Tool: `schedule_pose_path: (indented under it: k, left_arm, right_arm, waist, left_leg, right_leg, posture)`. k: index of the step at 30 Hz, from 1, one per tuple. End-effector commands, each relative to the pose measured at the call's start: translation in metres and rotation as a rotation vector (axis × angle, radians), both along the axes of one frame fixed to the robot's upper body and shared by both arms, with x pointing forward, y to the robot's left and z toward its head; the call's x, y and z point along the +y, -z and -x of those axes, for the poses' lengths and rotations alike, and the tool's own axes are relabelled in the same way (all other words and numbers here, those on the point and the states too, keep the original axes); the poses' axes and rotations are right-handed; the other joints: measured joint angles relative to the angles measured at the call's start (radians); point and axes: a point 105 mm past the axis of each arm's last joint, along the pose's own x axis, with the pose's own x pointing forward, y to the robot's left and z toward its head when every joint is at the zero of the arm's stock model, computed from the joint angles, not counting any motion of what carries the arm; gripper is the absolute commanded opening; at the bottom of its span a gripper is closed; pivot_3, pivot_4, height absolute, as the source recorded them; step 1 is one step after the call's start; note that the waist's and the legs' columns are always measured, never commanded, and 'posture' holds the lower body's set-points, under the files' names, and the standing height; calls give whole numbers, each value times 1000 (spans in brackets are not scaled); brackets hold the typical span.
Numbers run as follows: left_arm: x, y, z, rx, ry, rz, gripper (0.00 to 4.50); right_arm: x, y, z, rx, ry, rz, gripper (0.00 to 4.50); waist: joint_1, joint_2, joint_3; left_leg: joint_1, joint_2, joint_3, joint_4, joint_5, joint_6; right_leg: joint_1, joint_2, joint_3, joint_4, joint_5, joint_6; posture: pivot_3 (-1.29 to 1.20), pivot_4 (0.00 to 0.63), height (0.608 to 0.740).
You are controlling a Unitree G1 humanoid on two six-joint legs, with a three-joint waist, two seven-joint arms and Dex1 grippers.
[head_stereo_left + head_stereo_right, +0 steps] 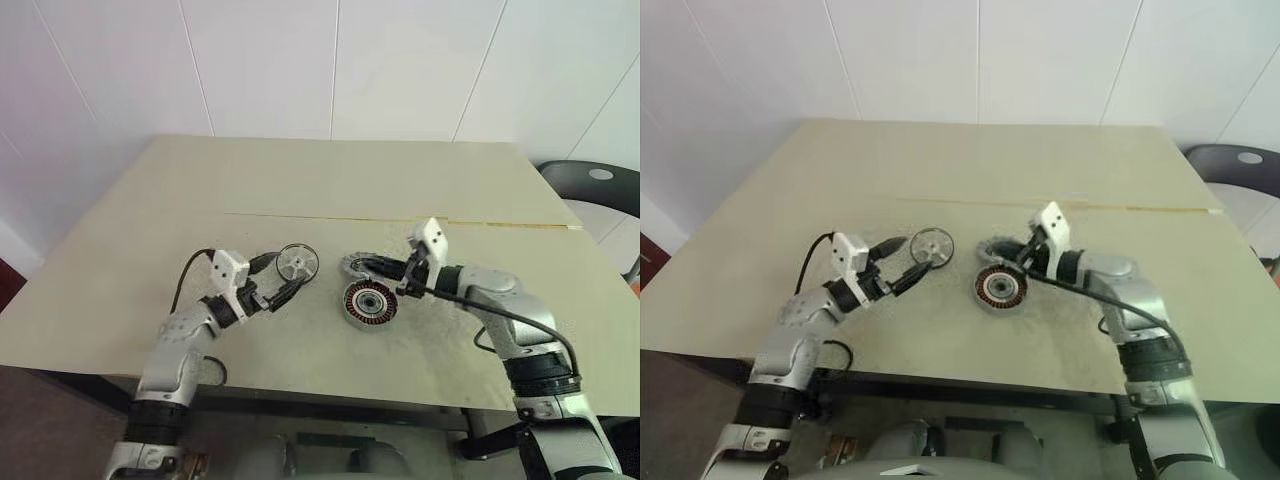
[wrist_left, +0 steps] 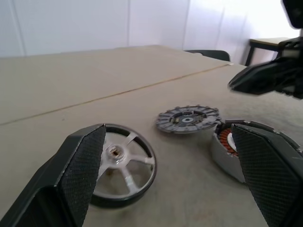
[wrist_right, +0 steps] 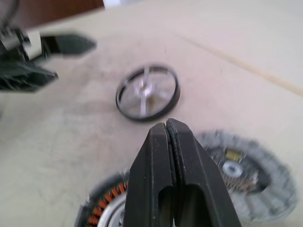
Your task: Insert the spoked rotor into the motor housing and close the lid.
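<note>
Task not yet begun: the spoked rotor [image 1: 297,263], motor housing [image 1: 371,304] and lid [image 2: 188,119] lie separately on the surface [image 1: 330,180], the left pincer [image 1: 277,279] gaping beside the rotor, the right pincer [image 3: 166,128] closed empty above the housing.

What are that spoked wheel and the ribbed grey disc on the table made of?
The spoked rotor looks like metal: a dark, smooth rim with pale, shiny spokes and hub, possibly aluminium. The lid looks like cast grey metal with a dull matte finish and a ribbed, toothed rim, though painted plastic cannot be excluded.
</note>
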Motion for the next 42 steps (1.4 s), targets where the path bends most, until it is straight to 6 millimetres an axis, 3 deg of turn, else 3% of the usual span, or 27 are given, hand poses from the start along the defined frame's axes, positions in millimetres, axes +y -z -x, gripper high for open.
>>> schedule_pose_path:
  k: [1,7,11,16,21,30,36,38,42]
  left_arm:
    - [27,-10,-1,66,-100,81,4500]
    - [53,13,-14,311,-292,111,4500]
    - [41,31,-22,508,-312,75,4500]
    - [5,10,-38,574,-187,280,4500]
    - [-19,4,-46,644,-97,390,4500]
    - [-28,38,-58,794,-133,407,4500]
    - [-38,31,-70,822,-126,574,4500]
    - [-45,28,-72,833,-109,603,4500]
    - [-54,32,-71,876,-101,656,3661]
  right_arm:
    - [-6,-15,-3,-60,-10,-2,24]
    - [-7,-18,5,-47,-110,-1,24]
    - [-5,-29,22,-41,-236,-36,24]
    - [-18,-28,27,-29,-243,-4,24]
    - [-25,-24,27,-21,-213,10,24]
    - [-27,-21,24,-21,-172,3,24]
    - [-27,-23,27,-16,-182,-22,24]
    - [-29,-16,33,13,-202,-6,24]
    - [-37,-3,42,49,-209,17,0]
  waist:
    - [0,0,0]
    - [4,0,0]
    - [8,-1,0]
    - [8,-1,0]
    - [1,-1,0]
    - [10,-1,0]
    - [28,-1,0]
    - [29,-1,0]
    - [28,-1,0]
  left_leg:
    - [0,0,0,0,0,0]
    - [0,0,0,1,0,0]
    - [0,0,0,3,0,1]
    - [-1,0,0,5,-1,2]
    - [-2,0,-1,5,-1,2]
    - [-2,0,-1,7,-1,2]
    - [5,0,-1,9,-1,2]
    - [4,0,-1,9,-1,2]
    - [2,0,-1,9,-2,2]
  right_leg:
    - [0,0,0,0,0,-1]
    - [1,0,0,0,0,-1]
    - [2,0,0,0,1,1]
    - [2,0,0,0,1,1]
    - [1,0,-1,1,1,2]
    - [2,0,-1,1,0,0]
    - [6,0,-1,-1,1,-2]
    - [6,-1,-1,-1,2,-2]
    - [6,-1,-1,-3,2,-1]
  posture:
    - [0,0,740]
    - [0,0,740]
    - [0,0,740]
    - [0,0,740]
    - [0,0,740]
    - [0,0,740]
    - [0,0,740]
    - [0,0,740]
    - [0,0,740]
